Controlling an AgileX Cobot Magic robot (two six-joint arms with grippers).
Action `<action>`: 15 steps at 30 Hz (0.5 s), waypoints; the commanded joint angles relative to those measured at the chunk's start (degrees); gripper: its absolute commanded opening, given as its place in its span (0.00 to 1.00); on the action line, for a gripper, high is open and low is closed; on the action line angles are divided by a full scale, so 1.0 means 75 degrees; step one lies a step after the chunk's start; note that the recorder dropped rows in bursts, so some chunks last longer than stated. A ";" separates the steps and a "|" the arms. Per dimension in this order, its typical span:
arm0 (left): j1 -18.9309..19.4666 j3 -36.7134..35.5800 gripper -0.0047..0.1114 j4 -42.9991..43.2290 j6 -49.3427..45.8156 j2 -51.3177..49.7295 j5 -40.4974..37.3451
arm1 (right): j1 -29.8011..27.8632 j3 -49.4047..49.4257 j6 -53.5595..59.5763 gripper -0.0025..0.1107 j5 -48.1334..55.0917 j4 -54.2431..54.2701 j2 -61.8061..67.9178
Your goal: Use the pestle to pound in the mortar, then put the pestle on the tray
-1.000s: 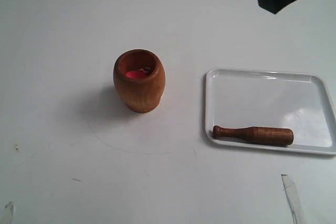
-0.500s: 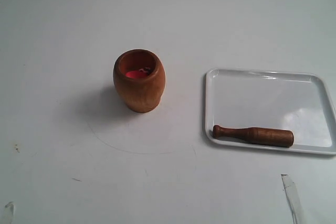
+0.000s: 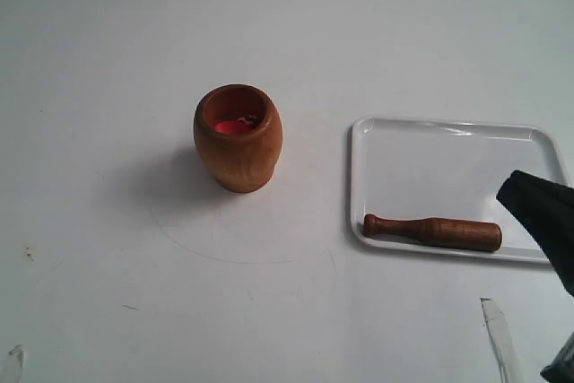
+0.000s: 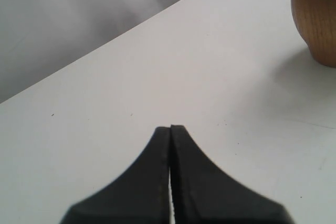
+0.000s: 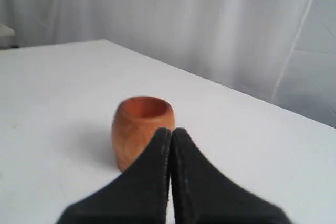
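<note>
The orange-brown wooden mortar (image 3: 238, 137) stands upright on the white table, a pink-red bit showing inside it. It also shows in the right wrist view as the mortar (image 5: 137, 131) and at the edge of the left wrist view as the mortar (image 4: 316, 17). The dark brown pestle (image 3: 433, 230) lies along the near edge of the white tray (image 3: 457, 163), knob end toward the mortar. My right gripper (image 5: 171, 130) is shut and empty; its black body (image 3: 545, 221) shows at the right edge, just right of the pestle. My left gripper (image 4: 170, 127) is shut and empty, off the exterior view.
Clear tape strips lie near the front edge of the table (image 3: 108, 60): one (image 3: 499, 336) at the right and one (image 3: 13, 361) at the left corner. A faint pencil arc (image 3: 224, 253) curves in front of the mortar. White curtains hang behind the table.
The right arm left the upper right corner, was out of view half a second ago, and now shows at the lower right edge beside the tray. Mortar and pestle have not moved.
</note>
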State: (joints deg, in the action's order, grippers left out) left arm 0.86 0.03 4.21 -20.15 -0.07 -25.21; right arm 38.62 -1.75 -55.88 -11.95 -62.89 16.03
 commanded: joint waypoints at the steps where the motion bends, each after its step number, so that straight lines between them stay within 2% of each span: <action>1: -0.0059 -0.0004 0.04 -0.0056 0.0063 0.0009 0.0023 | 0.0011 0.0114 0.1896 0.02 0.1534 0.0069 -0.0044; 5: -0.0059 -0.0004 0.04 -0.0056 0.0063 0.0009 0.0023 | 0.0011 0.0086 0.2811 0.02 0.2617 -0.0659 -0.0044; 7: -0.0059 -0.0004 0.04 -0.0056 0.0063 0.0009 0.0023 | 0.0011 0.0086 0.2365 0.02 0.2799 0.0327 -0.0044; 9: -0.0059 -0.0004 0.04 -0.0056 0.0063 0.0009 0.0023 | 0.0011 0.0086 0.1976 0.02 0.2352 0.1027 -0.0044; 15: -0.0059 -0.0004 0.04 -0.0056 0.0063 0.0009 0.0023 | 0.0011 0.0086 0.1763 0.02 0.2060 0.2920 -0.0044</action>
State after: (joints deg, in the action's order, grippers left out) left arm 0.86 0.03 4.21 -20.15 -0.07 -25.21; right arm 38.62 -1.13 -40.79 4.33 -48.19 15.98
